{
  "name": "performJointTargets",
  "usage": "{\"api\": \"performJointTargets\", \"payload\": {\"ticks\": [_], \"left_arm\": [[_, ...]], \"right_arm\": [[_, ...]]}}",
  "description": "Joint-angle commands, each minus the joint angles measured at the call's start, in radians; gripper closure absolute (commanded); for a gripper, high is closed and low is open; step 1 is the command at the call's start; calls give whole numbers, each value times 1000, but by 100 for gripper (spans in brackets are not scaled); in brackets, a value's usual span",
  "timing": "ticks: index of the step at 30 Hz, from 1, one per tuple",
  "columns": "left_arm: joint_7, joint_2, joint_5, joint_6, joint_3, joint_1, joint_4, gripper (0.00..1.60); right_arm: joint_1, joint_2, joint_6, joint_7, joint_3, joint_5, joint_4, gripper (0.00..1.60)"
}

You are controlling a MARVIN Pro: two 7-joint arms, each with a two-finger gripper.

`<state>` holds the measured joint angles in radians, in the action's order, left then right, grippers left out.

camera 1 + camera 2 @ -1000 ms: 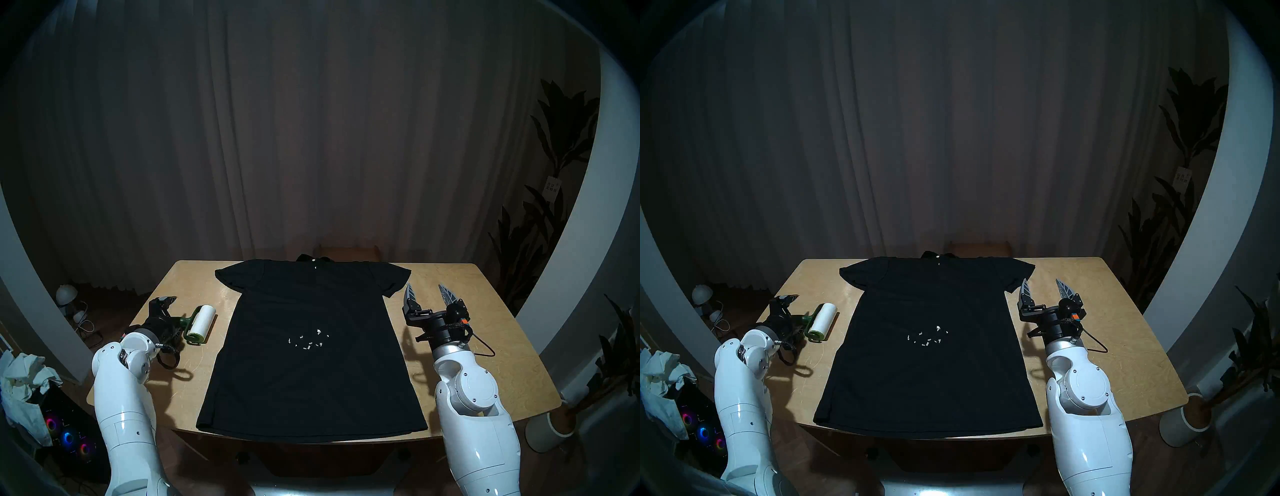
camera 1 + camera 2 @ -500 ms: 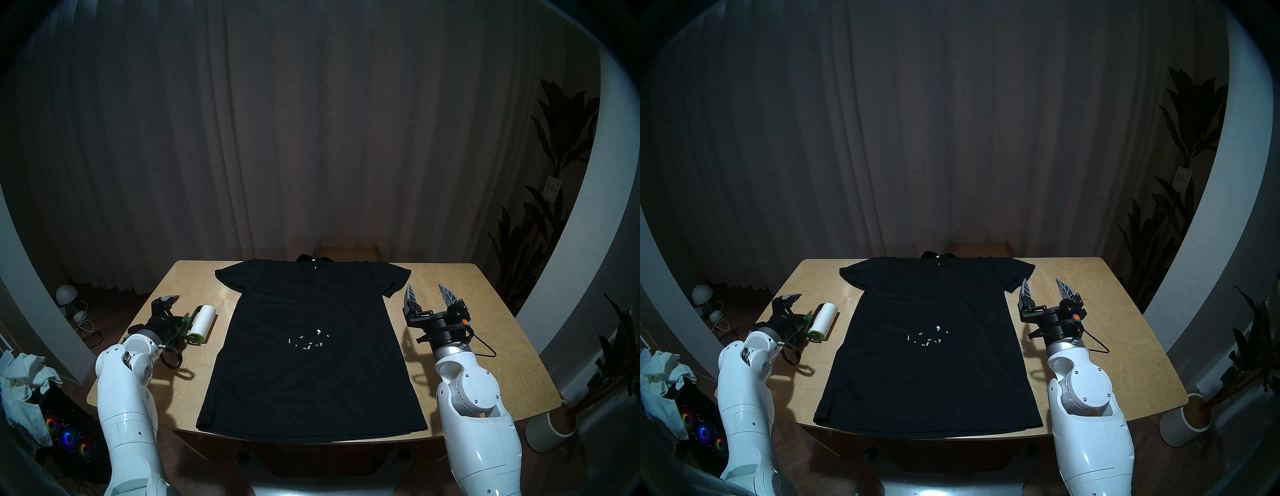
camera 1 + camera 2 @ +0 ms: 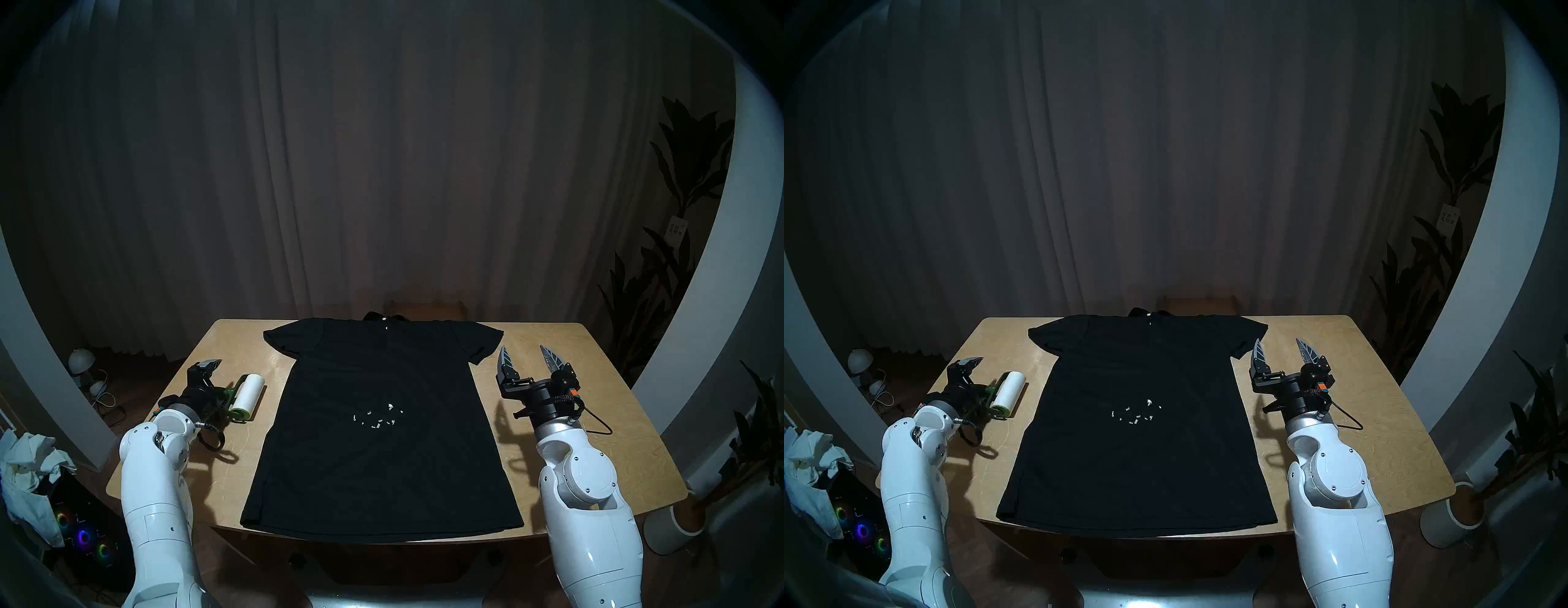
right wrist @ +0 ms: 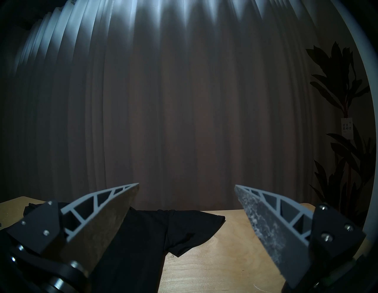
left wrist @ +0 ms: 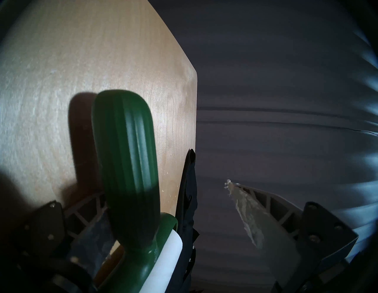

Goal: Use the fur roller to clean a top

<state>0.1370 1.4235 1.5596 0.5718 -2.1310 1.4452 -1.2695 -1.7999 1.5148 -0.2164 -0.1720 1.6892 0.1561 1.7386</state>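
Black top spread on a table, roller at its left

The table (image 3: 551,348) carries the top (image 3: 382,458) flat at centre, white flecks (image 3: 377,418) mid-chest. The roller (image 3: 248,397) lies left of it. The left gripper (image 5: 208,180) gapes wide with the green handle (image 5: 126,159) between its fingers, ungripped. The right gripper (image 3: 528,361) hangs wide and empty by the right sleeve. A plant tag (image 4: 347,128) at far right bears Chinese characters too small to read.
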Motion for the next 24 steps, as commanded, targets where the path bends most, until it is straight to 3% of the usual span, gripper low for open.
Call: {"api": "performJointTargets", "payload": {"ticks": [1,8,10,11,12,17,20,21,24], "left_arm": [[11,2,-19,-15,10,2,72,0],[16,-3,-23,-23,12,2,85,0],[16,-2,-23,-24,13,3,88,14],[17,-1,-22,-26,14,3,89,34],[17,-1,-22,-26,15,4,89,80],[19,0,-23,-28,16,9,84,105],[23,1,-23,-31,15,12,81,152],[23,2,-24,-32,15,14,80,160],[18,1,-25,-32,17,19,74,160]], "right_arm": [[4,4,-1,3,1,3,27,0],[5,4,1,0,2,4,25,0],[6,4,0,0,3,4,24,0],[7,4,-1,1,5,5,23,0],[8,3,-1,0,6,5,22,0],[6,4,-2,0,10,8,22,0],[4,3,-3,-3,12,11,21,0],[4,3,-3,-3,12,11,21,0],[2,4,-4,-4,13,13,22,0]]}}
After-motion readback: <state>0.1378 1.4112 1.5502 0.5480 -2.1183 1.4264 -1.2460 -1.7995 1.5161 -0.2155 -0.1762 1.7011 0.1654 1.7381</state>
